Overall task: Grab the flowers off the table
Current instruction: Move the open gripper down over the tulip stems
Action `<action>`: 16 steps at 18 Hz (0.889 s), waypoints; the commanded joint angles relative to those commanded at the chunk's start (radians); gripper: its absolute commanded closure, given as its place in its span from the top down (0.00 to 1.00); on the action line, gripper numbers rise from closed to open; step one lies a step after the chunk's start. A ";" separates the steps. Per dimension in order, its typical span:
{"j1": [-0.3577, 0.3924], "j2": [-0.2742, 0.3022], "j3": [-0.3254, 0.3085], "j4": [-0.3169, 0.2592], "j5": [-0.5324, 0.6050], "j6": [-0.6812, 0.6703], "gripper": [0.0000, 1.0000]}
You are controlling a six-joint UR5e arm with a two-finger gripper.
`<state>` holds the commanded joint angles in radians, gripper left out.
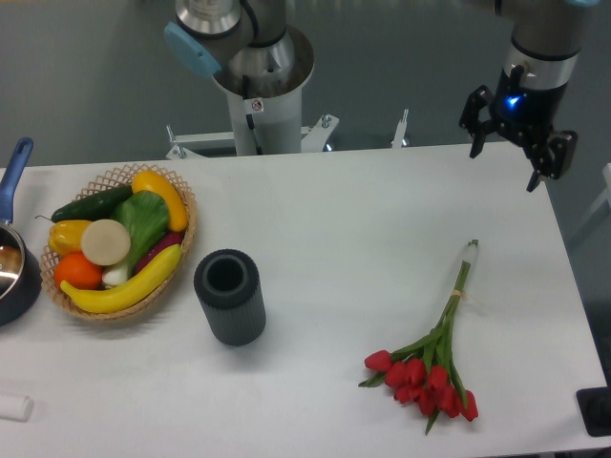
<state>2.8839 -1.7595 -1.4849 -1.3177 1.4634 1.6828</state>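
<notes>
Red tulips (428, 374) lie untouched on our white desk (363, 239); our pincer (518, 151) hangs well apart, fingers spread and empty, so the whole pickup remains.

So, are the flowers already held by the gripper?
No, the flowers lie flat on the table, and the open gripper hangs apart from them near the far edge.

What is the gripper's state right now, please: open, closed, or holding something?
Gripper: open and empty, hanging above the table's far right edge, well clear of the flowers.
</notes>
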 joint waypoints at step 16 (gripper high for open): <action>-0.031 -0.002 -0.081 0.090 -0.015 -0.273 1.00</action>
<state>2.8532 -1.7610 -1.5660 -1.2274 1.4481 1.4100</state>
